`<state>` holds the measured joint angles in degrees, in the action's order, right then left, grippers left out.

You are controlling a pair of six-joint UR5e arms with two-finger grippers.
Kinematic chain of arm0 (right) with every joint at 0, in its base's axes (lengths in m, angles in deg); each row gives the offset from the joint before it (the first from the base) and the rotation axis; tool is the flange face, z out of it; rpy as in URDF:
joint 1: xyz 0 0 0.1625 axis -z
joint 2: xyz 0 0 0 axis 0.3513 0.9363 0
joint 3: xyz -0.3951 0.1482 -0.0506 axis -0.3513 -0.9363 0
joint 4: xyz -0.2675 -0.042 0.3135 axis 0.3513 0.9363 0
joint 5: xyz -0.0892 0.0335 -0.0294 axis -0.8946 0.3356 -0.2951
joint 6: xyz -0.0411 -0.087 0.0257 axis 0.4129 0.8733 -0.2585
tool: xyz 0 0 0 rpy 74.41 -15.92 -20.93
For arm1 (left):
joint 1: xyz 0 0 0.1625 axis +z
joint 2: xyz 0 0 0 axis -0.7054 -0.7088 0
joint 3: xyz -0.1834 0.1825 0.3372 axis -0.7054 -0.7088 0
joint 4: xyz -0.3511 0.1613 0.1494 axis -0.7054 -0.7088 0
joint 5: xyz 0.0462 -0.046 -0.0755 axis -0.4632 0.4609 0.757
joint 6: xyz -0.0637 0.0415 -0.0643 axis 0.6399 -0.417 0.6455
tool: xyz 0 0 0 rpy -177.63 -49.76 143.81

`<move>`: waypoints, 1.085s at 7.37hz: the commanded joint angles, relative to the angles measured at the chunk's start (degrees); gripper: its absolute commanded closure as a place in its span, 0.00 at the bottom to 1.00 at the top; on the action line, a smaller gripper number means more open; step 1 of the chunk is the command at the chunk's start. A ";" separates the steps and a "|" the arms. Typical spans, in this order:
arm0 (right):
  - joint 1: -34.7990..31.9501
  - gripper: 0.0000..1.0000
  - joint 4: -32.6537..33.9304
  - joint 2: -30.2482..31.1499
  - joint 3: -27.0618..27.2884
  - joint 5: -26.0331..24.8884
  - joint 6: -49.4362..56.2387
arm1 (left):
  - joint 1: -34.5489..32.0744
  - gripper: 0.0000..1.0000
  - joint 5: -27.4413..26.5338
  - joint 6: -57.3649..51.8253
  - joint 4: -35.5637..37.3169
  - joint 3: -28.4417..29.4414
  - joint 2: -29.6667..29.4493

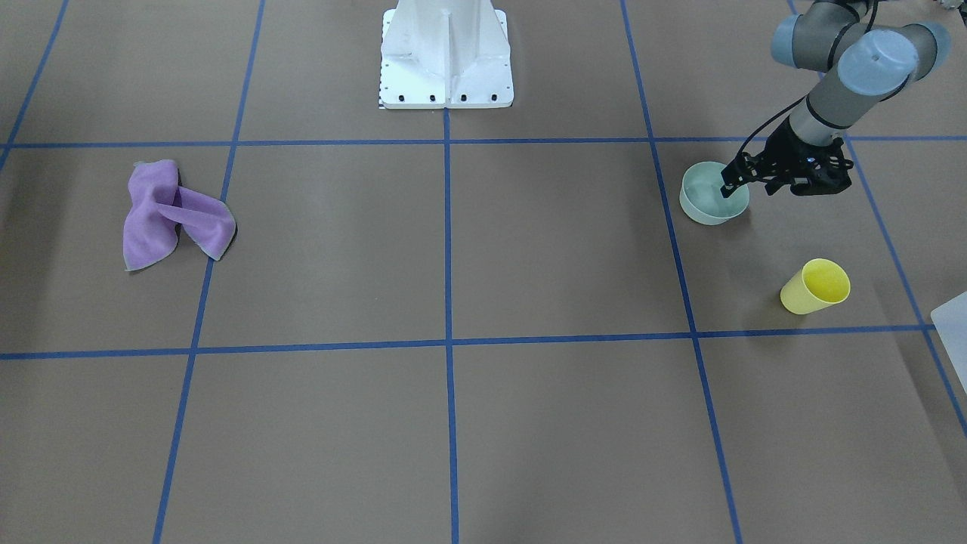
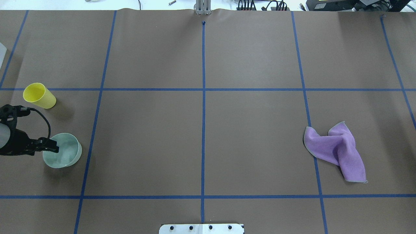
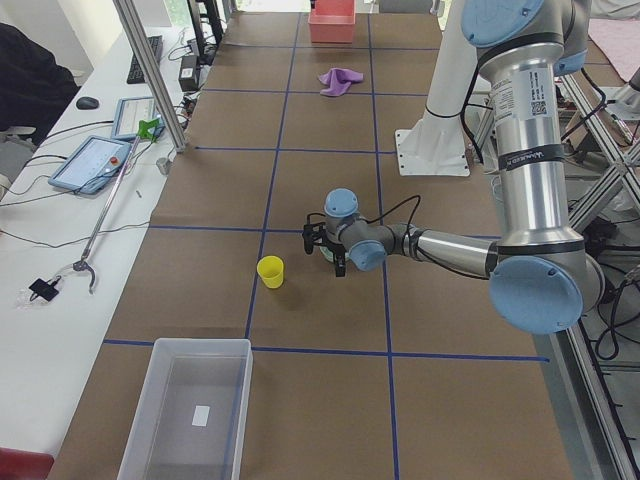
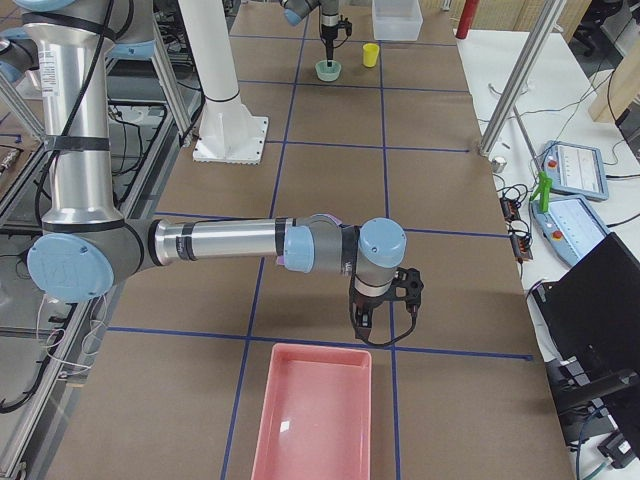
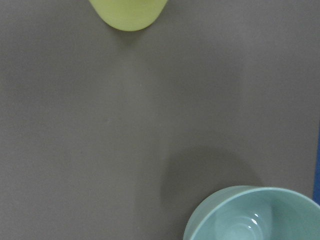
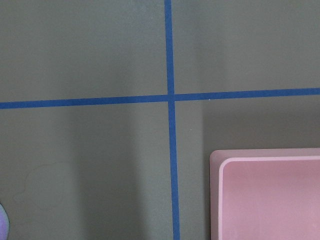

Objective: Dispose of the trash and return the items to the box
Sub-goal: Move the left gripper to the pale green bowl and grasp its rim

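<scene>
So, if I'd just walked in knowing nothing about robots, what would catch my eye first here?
Probably the left gripper, which points down at the rim of a pale green bowl near one end of the brown table. A bright yellow cup stands close by. After that, the crumpled purple cloth, lying alone toward the opposite end.

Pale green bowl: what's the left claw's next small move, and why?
Probably close the left claw on the rim of the pale green round bowl. The claw looks open and sits right at the rim, one finger seeming to reach inside. The bowl rests upright on the brown paper-covered table, not yet lifted.
</scene>
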<state>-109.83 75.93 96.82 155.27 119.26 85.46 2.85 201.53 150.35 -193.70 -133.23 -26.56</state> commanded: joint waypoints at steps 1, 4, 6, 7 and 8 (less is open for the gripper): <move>0.05 0.00 0.00 -0.07 -0.01 -0.13 0.00 | 0.79 1.00 0.09 2.45 -0.10 -0.41 -0.30; 0.05 0.00 0.00 0.11 -0.01 -0.13 0.00 | 0.62 1.00 0.71 2.46 -0.19 0.11 -0.66; 0.05 0.00 0.00 0.19 -0.10 0.04 0.00 | -0.79 1.00 5.59 2.37 -0.28 -2.68 1.53; 0.05 0.00 0.00 0.11 -0.10 -0.04 0.00 | -6.71 1.00 10.94 1.67 -0.02 -3.75 1.89; 0.05 0.00 0.00 0.11 -0.10 -0.13 0.09 | -13.73 1.00 17.26 -0.86 0.34 -3.58 1.72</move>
<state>-109.77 75.93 96.95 155.18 119.22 85.48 -3.65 211.84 151.61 -193.70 -136.31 -25.04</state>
